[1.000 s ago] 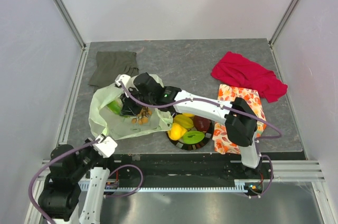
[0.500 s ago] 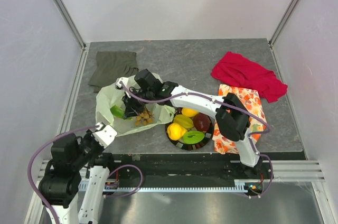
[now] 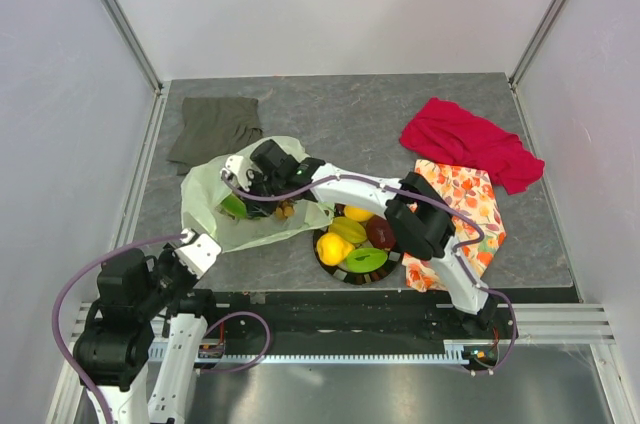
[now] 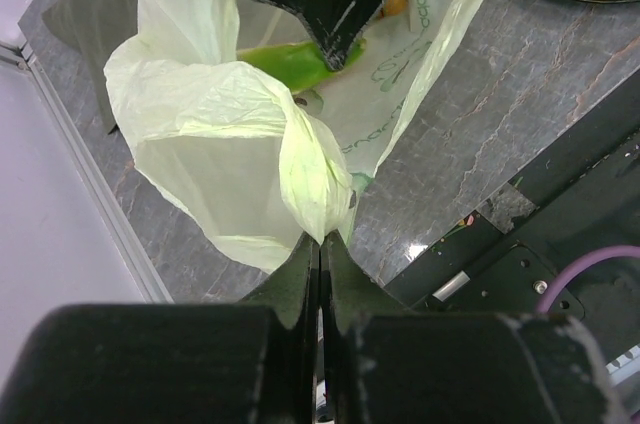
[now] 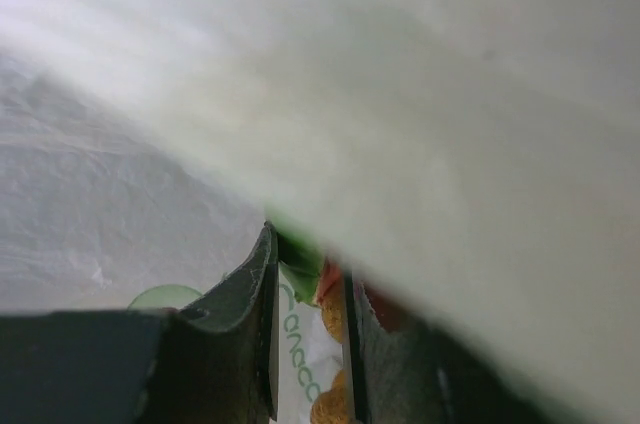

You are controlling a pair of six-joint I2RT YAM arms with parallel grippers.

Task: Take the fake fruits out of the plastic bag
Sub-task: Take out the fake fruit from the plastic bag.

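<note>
The pale yellow-green plastic bag (image 3: 205, 194) lies left of centre with its mouth held up. My left gripper (image 4: 322, 240) is shut on a bunched fold of the bag's near edge. My right gripper (image 3: 252, 198) reaches inside the bag. Its fingers are closed on a green and red piece, the melon slice (image 5: 312, 262). A brown grape-like cluster (image 3: 286, 210) lies in the bag beside it, and green shows through the plastic (image 4: 290, 59). Several fake fruits sit on a dark plate (image 3: 345, 277): a yellow lemon (image 3: 333, 247), a green one (image 3: 365, 260) and a dark red one (image 3: 381, 233).
An olive-grey folded cloth (image 3: 215, 126) lies at the back left. A red cloth (image 3: 468, 142) is at the back right, and an orange-flowered cloth (image 3: 470, 206) is right of the plate. Metal rails and white walls bound the table.
My right arm has swung its forearm further left and its gripper sits deeper in the bag. The left gripper has kept the bag's edge held up.
</note>
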